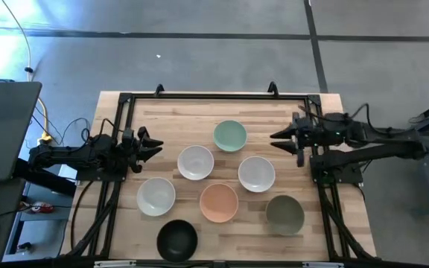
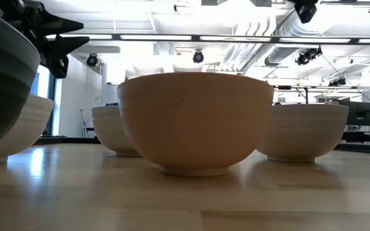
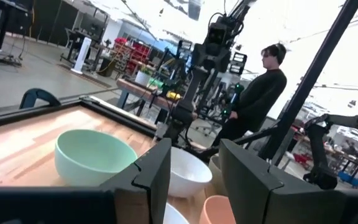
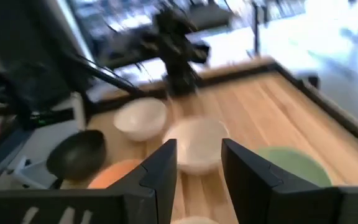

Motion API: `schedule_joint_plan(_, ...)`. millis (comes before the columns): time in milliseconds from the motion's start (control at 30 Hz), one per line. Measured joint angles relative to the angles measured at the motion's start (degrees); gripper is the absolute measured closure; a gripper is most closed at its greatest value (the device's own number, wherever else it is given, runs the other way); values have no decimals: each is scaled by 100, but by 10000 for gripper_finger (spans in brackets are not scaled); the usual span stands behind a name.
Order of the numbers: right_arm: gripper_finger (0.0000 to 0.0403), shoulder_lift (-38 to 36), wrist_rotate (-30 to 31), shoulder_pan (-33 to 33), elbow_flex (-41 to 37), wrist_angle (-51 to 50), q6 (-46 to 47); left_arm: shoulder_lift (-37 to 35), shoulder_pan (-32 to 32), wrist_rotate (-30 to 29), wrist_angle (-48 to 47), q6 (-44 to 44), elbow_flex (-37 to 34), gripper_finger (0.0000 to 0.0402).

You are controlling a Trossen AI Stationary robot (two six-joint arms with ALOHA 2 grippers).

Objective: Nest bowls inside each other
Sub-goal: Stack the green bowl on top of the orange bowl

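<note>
We see seven bowls standing apart on the wooden table [image 1: 326, 231], each one empty and none nested in another. We take the peach bowl [image 1: 219, 202] as our landmark. Behind it stand a white bowl [image 1: 195, 162] toward the left arm and another white bowl [image 1: 256, 173] toward the right arm, with the mint bowl [image 1: 230, 135] farther back between them. Beside it on the left arm's side sits a third white bowl [image 1: 156, 196], and nearer the front edge the black bowl [image 1: 177, 240]. On its right-arm side lies the olive bowl [image 1: 284, 213]. Our left tool [image 1: 153, 147] hangs past the white bowls, fingers spread and holding nothing. Our right tool [image 1: 280, 138] hovers just beside the mint bowl, fingers likewise parted and empty.
</note>
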Motion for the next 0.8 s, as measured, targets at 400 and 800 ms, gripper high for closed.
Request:
schedule_joint_plan(400, 286, 1849, 1420, -94, 1857, -776, 1308, 0, 0, 110, -38, -429, 0, 275)
schedule_joint_plan(800, 286, 3550, 2070, -684, 3600, -2843, 2165, 0, 0, 176, -63, 20, -1, 274)
